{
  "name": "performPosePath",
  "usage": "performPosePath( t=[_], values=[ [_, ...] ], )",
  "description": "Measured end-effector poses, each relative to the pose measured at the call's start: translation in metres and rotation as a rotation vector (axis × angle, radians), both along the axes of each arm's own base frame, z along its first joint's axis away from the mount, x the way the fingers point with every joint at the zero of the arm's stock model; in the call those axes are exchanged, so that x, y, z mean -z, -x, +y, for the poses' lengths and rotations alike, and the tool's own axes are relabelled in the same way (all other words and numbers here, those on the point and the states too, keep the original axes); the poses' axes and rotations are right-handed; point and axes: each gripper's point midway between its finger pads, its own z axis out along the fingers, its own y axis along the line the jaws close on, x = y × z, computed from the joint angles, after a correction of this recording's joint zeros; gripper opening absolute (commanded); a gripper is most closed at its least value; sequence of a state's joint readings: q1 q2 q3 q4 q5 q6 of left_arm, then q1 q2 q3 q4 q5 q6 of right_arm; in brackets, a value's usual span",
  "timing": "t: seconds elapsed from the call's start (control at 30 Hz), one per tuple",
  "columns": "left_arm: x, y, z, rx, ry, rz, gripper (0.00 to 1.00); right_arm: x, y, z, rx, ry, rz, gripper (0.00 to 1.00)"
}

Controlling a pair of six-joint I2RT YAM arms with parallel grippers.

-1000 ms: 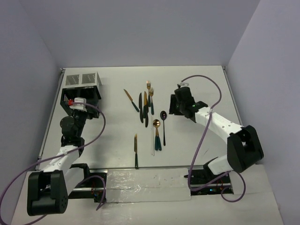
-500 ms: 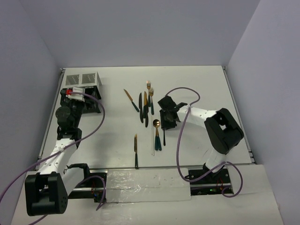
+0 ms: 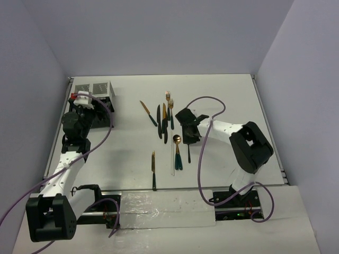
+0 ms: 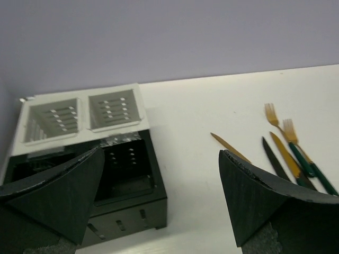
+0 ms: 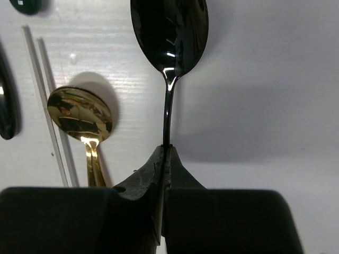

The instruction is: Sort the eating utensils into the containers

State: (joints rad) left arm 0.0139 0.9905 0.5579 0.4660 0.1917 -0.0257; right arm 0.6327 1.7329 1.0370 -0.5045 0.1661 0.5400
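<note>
Caddy [image 3: 93, 89] sat at far left corner of tabletop [image 3: 222, 95]. Left fingers [image 4: 58, 196] spread wide, empty, poised just by caddy. Forks and knives lay mid-tabletop, lone knife [image 3: 153, 170] toward near edge.

Right fingers [image 5: 143, 182] pinched shut on dark spoon [image 5: 169, 32] at thin neck, bowl toward far edge. Gold spoon [image 5: 79, 112] and white stick [image 5: 46, 106] lay just beside, on left-edge side.

Grip looked close to bowl, so long handle likely to droop. Step called for straight, slow lift clear of gold spoon, then carry to caddy, handle down.
</note>
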Motion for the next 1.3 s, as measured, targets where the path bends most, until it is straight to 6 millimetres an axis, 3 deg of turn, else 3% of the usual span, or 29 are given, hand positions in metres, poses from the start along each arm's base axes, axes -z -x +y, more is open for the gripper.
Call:
performPosePath(
  t=[0.13,0.3,0.43,0.6,0.73,0.87,1.07,1.3],
  values=[
    [0.007,0.003,-0.012,0.053,0.063,0.059,0.99,-0.025,-0.016,-0.005,0.003,0.029,-0.088,0.0],
    [0.009,0.008,-0.033,0.16,0.153,0.125,0.78,-0.099,-0.049,0.015,-0.049,-0.105,-0.341,0.0],
    [-0.003,0.014,-0.06,0.296,0.262,0.167,0.7,-0.182,-0.069,0.049,-0.142,-0.305,-0.604,0.0],
    [-0.018,0.022,-0.095,0.461,0.405,0.235,0.68,-0.244,-0.069,0.115,-0.346,-0.472,-0.773,0.0],
    [-0.039,0.023,-0.116,0.542,0.463,0.242,0.66,-0.263,-0.056,0.17,-0.516,-0.566,-0.806,0.0],
    [-0.059,0.026,-0.127,0.596,0.496,0.21,0.63,-0.265,-0.052,0.204,-0.612,-0.602,-0.795,0.0],
    [-0.069,0.032,-0.139,0.654,0.526,0.196,0.58,-0.263,-0.05,0.225,-0.67,-0.612,-0.782,0.0],
    [-0.065,0.027,-0.141,0.638,0.551,0.213,0.45,-0.267,-0.045,0.231,-0.714,-0.609,-0.795,0.0]
  ],
)
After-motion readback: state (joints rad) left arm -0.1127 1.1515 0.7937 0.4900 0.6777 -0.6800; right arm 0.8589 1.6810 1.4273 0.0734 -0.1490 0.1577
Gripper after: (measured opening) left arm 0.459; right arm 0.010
